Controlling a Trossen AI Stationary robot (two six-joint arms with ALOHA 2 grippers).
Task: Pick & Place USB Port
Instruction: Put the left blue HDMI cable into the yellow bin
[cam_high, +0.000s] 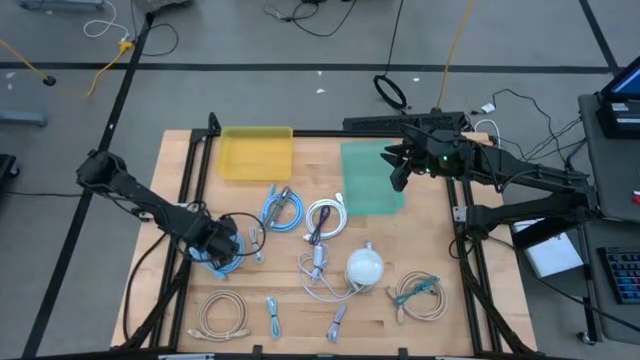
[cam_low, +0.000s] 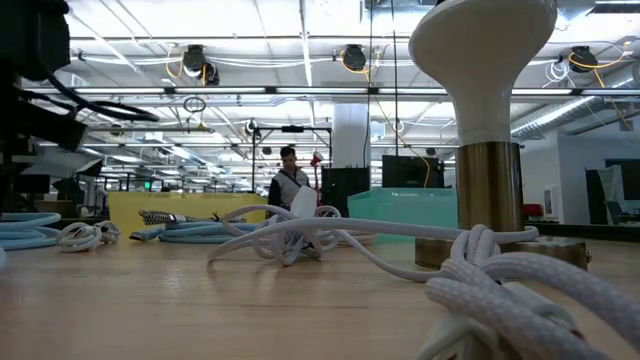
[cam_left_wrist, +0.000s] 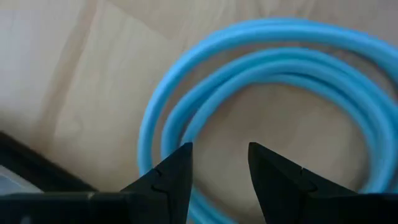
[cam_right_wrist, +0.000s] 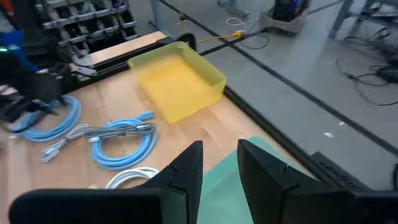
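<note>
From above we count two bins, yellow bin (cam_high: 256, 154) at eleven o'clock and green bin (cam_high: 371, 177) at one, and three blue cables; at the wrists, our left gripper (cam_left_wrist: 219, 163) hangs narrowly parted over one blue coil (cam_left_wrist: 261, 99), right gripper (cam_right_wrist: 219, 155) narrowly parted above the green.

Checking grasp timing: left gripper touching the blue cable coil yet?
Cannot tell. Left wrist view shows the left gripper open over the blue cable coil, but neither contact nor gap is plain.
</note>
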